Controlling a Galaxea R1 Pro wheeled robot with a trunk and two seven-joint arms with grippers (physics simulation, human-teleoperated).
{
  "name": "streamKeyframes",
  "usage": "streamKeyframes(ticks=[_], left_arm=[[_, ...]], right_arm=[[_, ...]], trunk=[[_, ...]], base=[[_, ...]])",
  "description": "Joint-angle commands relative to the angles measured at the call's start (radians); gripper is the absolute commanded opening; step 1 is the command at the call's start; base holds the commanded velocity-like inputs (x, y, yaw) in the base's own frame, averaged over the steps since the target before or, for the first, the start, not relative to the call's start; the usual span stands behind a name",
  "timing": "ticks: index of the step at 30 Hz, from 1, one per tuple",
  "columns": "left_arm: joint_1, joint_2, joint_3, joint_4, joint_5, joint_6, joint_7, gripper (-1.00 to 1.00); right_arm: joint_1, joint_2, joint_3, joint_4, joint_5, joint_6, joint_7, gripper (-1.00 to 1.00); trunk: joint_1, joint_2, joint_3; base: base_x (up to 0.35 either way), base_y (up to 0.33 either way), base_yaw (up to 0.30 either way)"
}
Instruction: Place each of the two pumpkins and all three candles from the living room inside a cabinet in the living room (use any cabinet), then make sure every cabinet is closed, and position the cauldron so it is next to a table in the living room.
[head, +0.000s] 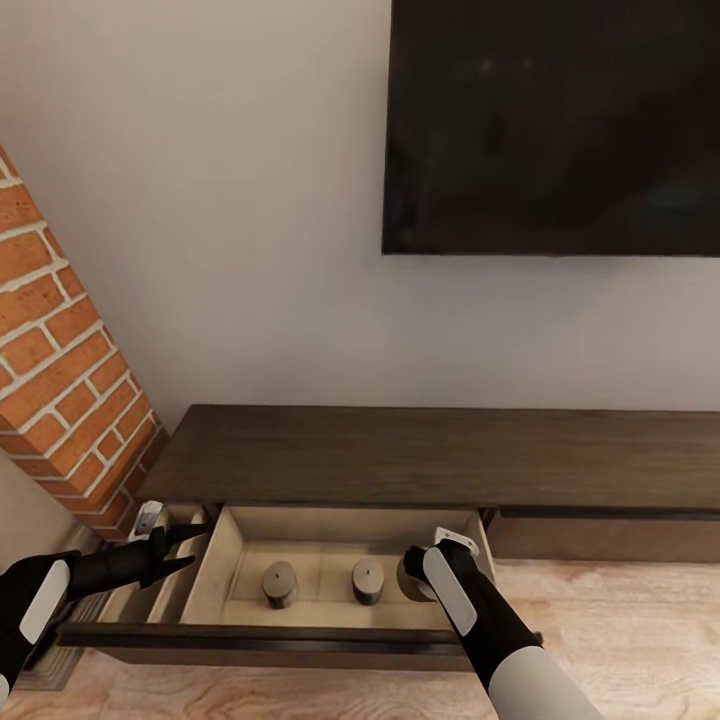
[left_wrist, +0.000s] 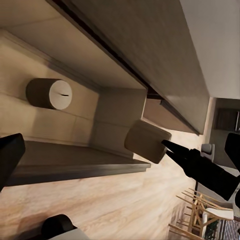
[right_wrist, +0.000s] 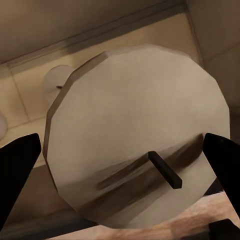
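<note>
The right gripper (head: 425, 572) pinches a third candle (left_wrist: 146, 141) over the open cabinet drawer (head: 225, 555), while the left gripper (head: 185, 550), fingers spread and empty, hovers beside it. Two candles (head: 279, 584) already stand inside. By my reckoning this one needs releasing; pumpkins, closing and cauldron remain.

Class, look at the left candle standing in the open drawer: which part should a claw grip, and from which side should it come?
Grip the left candle across its round side wall, coming down from above. It stands upright on the drawer floor, wick up, with walls around it, so the open top looks like the freest way in. The middle candle stands apart, leaving room for fingers.
</note>
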Motion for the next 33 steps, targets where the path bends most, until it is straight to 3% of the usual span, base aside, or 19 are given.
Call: streamKeyframes(ticks=[1, 27, 33], left_arm=[[0.0, 0.0, 0.0, 0.0, 0.0, 0.0, 0.0, 1.0], [0.0, -0.001, -0.007, 0.0, 0.0, 0.0, 0.0, 1.0], [0.0, 0.0, -0.007, 0.0, 0.001, 0.0, 0.0, 1.0]], right_arm=[[0.0, 0.0, 0.0, 0.001, -0.001, -0.001, 0.001, -1.0], [-0.006, 0.0, 0.0, 0.005, -0.001, -0.001, 0.001, -1.0], [-0.007, 0.001, 0.0, 0.015, -0.001, -0.001, 0.001, -1.0]], trunk=[[0.004, -0.007, -0.003], [0.104, -0.189, -0.085], [0.104, -0.189, -0.085]], base=[[0.0, 0.0, 0.0], [0.0, 0.0, 0.0], [0.0, 0.0, 0.0]])
